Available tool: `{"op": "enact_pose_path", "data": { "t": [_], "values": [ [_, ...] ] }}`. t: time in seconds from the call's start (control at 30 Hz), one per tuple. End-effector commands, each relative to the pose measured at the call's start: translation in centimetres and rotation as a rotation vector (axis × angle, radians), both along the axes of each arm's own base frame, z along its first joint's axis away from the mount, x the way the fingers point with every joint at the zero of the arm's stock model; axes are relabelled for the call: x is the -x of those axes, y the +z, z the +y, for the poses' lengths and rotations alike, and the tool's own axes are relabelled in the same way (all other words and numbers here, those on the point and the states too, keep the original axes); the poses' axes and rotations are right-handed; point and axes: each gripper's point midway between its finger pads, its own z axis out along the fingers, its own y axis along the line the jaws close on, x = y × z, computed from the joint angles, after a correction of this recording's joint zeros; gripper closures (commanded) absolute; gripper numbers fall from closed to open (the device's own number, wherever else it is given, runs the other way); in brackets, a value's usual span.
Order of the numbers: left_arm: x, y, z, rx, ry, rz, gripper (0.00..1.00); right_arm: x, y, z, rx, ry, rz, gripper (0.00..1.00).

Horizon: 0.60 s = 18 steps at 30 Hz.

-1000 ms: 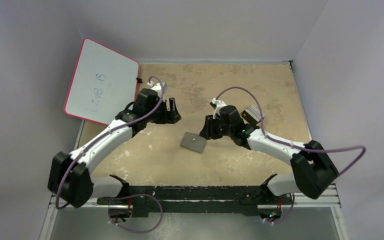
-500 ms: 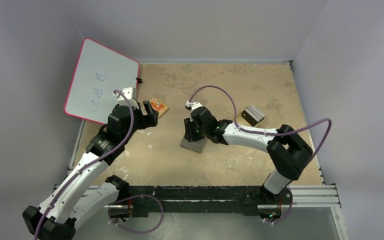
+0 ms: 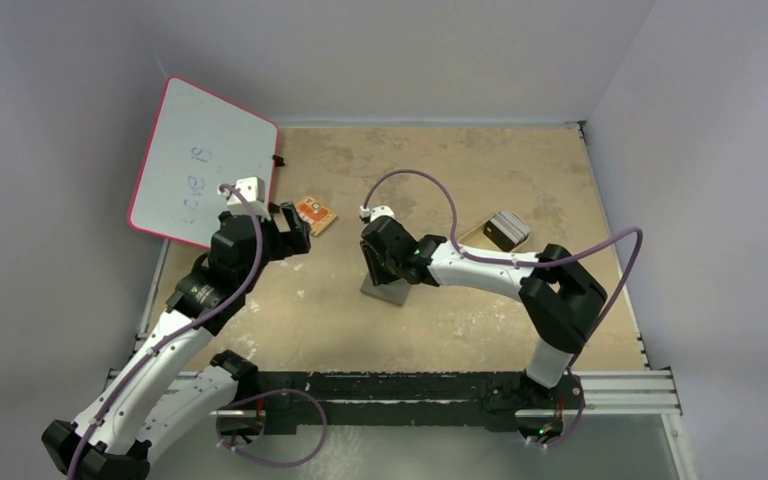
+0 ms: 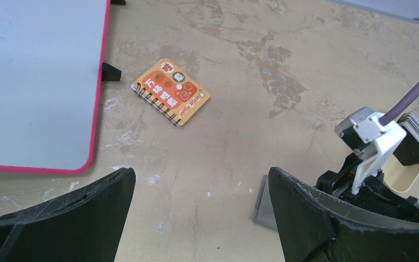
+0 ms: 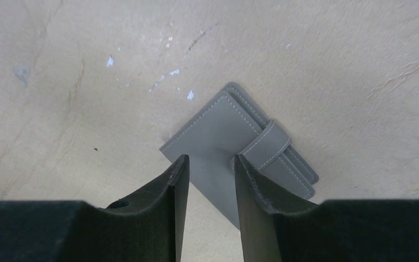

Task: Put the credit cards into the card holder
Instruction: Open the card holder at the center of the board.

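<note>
Right gripper (image 5: 210, 164) part-spread over closed card holder (image 5: 223, 128), left gripper (image 4: 199, 174) spread wide, credit cards (image 4: 417, 139) stacked in tan tray (image 4: 401, 176).

The card holder (image 5: 232, 139) is a small grey wallet. It is folded shut, with a strap across its flap. It lies flat on the tabletop (image 3: 440, 170), near the middle. The credit cards (image 3: 507, 228) sit in a neat little grey stack, well apart from it, farther back and to the right.
</note>
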Motion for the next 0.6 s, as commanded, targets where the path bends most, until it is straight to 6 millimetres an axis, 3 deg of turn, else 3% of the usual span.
{"op": "enact_pose_path", "data": {
  "t": [0.0, 0.57],
  "values": [
    [-0.2, 1.5, 0.5, -0.007, 0.012, -0.044, 0.08, -1.4, 2.9, 0.0, 0.005, -0.021, -0.073, 0.6],
    [-0.3, 0.6, 0.0, -0.025, -0.016, -0.013, 0.09, 0.1, -2.6, -2.0, 0.138, 0.037, 0.004, 0.55]
  ]
}}
